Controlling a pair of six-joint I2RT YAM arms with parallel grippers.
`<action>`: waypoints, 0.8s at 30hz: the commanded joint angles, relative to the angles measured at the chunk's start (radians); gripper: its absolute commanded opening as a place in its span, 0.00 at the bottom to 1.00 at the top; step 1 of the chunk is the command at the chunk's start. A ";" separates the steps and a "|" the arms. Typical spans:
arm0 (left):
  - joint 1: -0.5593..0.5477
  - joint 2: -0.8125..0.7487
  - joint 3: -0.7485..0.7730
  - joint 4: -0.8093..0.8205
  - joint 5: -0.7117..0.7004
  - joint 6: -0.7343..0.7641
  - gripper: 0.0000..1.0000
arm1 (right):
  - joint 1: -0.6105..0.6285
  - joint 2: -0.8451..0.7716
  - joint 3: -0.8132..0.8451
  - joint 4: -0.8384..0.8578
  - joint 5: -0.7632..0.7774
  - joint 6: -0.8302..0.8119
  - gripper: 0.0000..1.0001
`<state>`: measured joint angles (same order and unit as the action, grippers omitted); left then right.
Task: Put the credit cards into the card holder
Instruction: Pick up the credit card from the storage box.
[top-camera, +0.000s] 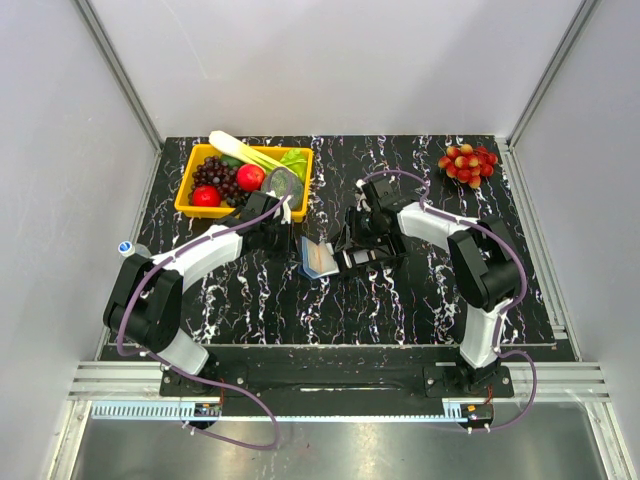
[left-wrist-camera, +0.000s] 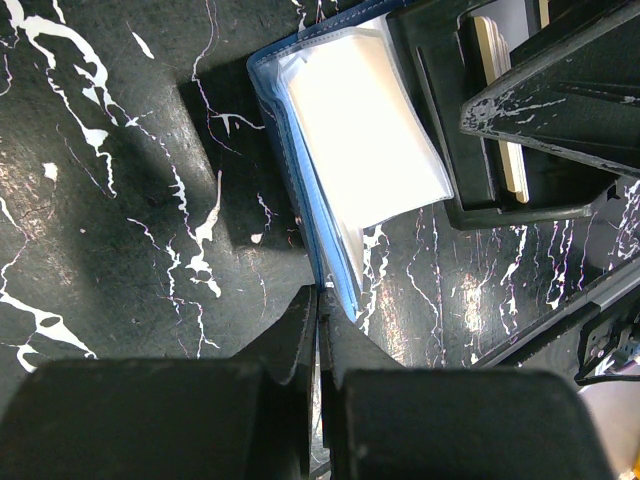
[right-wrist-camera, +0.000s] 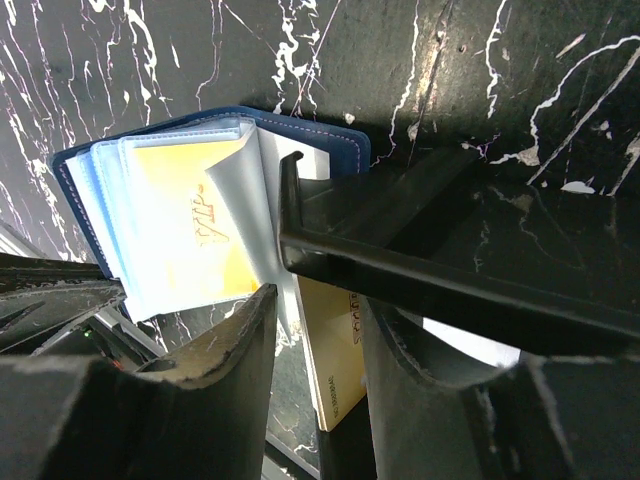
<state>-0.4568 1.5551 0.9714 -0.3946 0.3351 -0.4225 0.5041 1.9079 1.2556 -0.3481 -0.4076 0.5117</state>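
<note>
Within right gripper (right-wrist-camera: 318, 335), tan credit card (right-wrist-camera: 335, 385)

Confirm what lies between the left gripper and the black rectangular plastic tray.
The open dark-blue folding card holder, clear sleeves up, lies between the shut left gripper and the black tray; the left wrist view shows it.

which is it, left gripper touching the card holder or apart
Touching: left wrist view shows the left gripper shut, tips pinching the card holder at its blue edge.
</note>
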 joint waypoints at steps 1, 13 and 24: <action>0.001 0.000 0.006 0.028 0.012 0.002 0.00 | 0.014 -0.075 0.021 0.001 -0.008 0.001 0.43; 0.001 0.003 0.006 0.030 0.019 0.002 0.00 | 0.014 -0.079 0.025 0.000 -0.019 0.002 0.35; 0.001 0.005 0.006 0.030 0.021 0.002 0.00 | 0.014 -0.119 0.027 0.001 -0.011 0.007 0.22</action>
<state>-0.4568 1.5551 0.9714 -0.3946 0.3363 -0.4225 0.5041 1.8610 1.2556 -0.3641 -0.4015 0.5087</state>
